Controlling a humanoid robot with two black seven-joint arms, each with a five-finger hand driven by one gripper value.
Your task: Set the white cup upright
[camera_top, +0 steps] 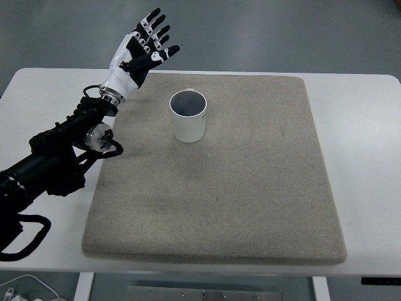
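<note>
A white cup stands upright on the beige mat, its open mouth facing up, at the mat's back left. My left hand is raised above the table's far left, up and to the left of the cup, well apart from it. Its fingers are spread and hold nothing. The right arm is out of view.
The white table shows around the mat on all sides. My black left arm lies across the table's left part and the mat's left edge.
</note>
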